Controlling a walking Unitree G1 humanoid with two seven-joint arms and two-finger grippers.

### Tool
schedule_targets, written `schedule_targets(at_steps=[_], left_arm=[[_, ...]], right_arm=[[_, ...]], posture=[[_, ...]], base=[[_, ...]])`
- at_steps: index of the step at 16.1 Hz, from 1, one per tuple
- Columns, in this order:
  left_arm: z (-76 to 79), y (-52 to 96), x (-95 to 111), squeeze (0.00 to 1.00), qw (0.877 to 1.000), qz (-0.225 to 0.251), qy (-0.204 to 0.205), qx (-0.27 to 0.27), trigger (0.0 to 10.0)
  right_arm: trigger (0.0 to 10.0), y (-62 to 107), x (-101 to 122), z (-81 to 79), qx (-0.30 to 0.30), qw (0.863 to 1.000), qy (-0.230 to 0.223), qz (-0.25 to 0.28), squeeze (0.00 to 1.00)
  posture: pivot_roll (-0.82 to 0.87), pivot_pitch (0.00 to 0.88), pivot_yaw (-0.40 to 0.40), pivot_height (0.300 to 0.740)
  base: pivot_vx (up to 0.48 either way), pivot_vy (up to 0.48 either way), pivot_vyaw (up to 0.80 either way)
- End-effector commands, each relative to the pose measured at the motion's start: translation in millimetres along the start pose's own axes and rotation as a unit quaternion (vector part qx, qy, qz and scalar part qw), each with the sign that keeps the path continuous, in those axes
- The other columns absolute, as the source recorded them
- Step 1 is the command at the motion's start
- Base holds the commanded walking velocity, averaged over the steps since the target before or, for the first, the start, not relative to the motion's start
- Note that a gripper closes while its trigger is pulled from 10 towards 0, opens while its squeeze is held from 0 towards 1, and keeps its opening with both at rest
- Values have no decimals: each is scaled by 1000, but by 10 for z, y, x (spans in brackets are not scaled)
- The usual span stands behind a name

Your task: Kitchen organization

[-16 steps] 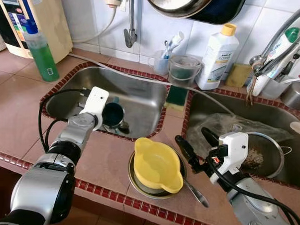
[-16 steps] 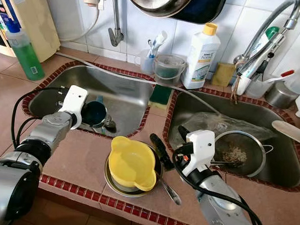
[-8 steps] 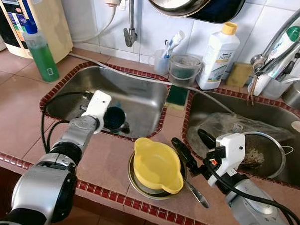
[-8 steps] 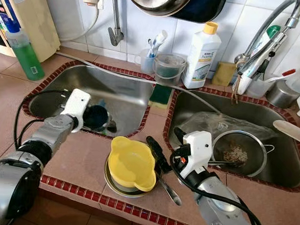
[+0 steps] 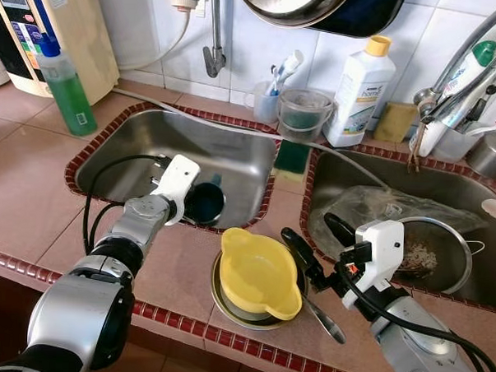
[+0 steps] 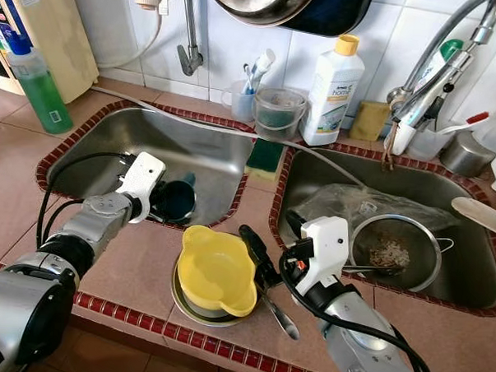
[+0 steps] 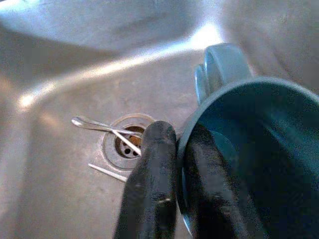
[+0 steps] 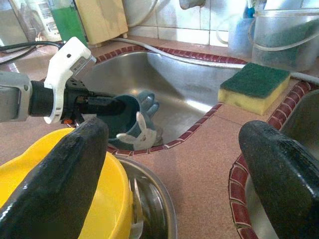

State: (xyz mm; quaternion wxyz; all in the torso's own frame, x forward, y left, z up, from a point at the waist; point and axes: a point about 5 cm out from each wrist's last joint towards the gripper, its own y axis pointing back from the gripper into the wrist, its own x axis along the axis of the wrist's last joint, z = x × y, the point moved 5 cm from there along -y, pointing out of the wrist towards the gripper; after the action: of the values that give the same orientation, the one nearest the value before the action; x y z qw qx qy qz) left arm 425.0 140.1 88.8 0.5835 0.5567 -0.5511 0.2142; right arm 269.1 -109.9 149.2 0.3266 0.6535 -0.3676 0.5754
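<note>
Reading "home" on the white bottle (image 5: 361,93); left gripper (image 7: 175,164) pinching the teal cup (image 5: 203,203) rim, now nearer the left sink's (image 5: 232,165) front wall; right gripper (image 5: 318,247) wide open, empty, beside the yellow bowl (image 5: 259,272)

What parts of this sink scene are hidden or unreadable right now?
- Steel bowl, eye views: its inside is covered by the yellow bowl.
- Teal mug, left eye view: partly behind the left tool.
- White bottle label: too small to read.
- Hanging pan: cut off by the top edge.
</note>
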Motion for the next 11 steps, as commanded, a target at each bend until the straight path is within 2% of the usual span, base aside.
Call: schedule_targets(at_steps=[1,7,11], left_arm=[[1,3,-15,1000,1000,-2,2,-5,10000],[-41,18,-20,1000,1000,-3,7,-5,10000],[-206,58,96,1000,999,26,28,19,10000]], right_arm=[[10000,-2,16,-54,12,1000,-2,2,0],[10000,-44,19,-49,11,1000,2,7,0],[10000,-132,82,-10,6,1000,5,27,0]], posture=[[-193,30,36,740],[-179,25,39,740],[-156,16,35,740]], base=[[0,0,0],[0,0,0],[0,0,0]])
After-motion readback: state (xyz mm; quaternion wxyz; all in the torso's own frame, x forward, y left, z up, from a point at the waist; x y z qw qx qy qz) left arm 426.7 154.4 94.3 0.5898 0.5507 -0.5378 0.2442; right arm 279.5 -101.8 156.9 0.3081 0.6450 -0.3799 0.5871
